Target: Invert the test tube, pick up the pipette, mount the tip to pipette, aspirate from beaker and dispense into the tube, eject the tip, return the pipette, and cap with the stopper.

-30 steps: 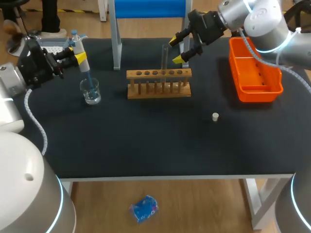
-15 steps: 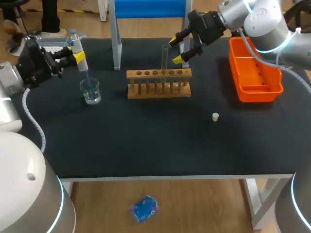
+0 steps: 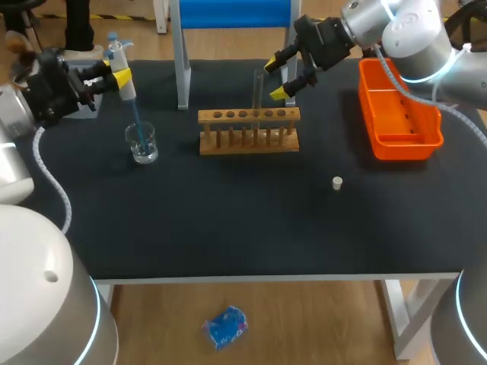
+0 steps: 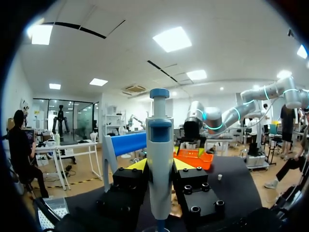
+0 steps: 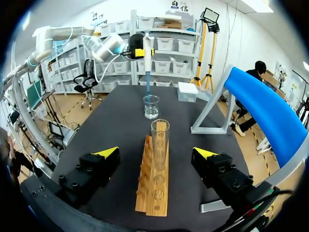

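The dark worktop [image 3: 228, 220] carries an orange bin [image 3: 403, 144] at its right edge and a blue-topped stand [image 3: 232, 14] on white legs at the back. Just in front of the stand, a wooden rack [image 3: 249, 131] sits mid-worktop with the test tube [image 3: 258, 95] upright in one of its holes, open end up. The right end effector [image 3: 276, 78] hangs at the tube's upper part, released; from the right wrist the tube stands between the wide-spread fingers, touched by neither. At the back left, the left end effector [image 3: 124, 82] is clenched on the pipette [image 3: 118, 57], held upright with its plunger on top. Its blue tip [image 3: 135, 122] is mounted, and the lower end is inside the glass beaker [image 3: 141, 143] directly below. The white stopper [image 3: 337, 182] lies alone on the worktop, right of the rack and nearer the front.
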### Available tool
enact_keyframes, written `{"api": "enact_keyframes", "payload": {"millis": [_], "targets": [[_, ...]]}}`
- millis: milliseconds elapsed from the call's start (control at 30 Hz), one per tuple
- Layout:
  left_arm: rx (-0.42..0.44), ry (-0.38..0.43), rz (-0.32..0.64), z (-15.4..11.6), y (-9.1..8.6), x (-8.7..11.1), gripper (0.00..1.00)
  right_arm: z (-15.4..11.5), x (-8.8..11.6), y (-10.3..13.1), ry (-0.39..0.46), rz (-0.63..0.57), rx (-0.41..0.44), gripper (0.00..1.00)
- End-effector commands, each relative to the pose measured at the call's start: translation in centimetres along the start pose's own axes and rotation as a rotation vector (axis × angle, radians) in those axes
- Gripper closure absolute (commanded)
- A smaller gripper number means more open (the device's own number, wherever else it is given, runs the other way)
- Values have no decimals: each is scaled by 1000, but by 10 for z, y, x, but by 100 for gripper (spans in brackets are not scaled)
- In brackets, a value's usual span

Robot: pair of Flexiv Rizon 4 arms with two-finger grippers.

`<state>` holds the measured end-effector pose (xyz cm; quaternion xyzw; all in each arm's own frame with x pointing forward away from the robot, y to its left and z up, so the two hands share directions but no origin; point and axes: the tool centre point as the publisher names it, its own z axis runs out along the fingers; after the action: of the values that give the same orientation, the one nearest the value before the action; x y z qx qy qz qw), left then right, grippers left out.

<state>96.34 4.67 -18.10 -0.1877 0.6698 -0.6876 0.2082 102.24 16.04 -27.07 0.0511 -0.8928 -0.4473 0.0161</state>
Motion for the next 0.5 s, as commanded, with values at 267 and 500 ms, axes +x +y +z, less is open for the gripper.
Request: {"api": "enact_keyframes", "payload": {"millis": [267, 500], "targets": [[-17, -9, 4, -1, -10, 4, 100, -1, -1, 0, 4, 0, 3, 0], [-17, -8, 2, -2, -13, 8, 100, -1, -1, 0, 4, 0, 3, 0]]}}
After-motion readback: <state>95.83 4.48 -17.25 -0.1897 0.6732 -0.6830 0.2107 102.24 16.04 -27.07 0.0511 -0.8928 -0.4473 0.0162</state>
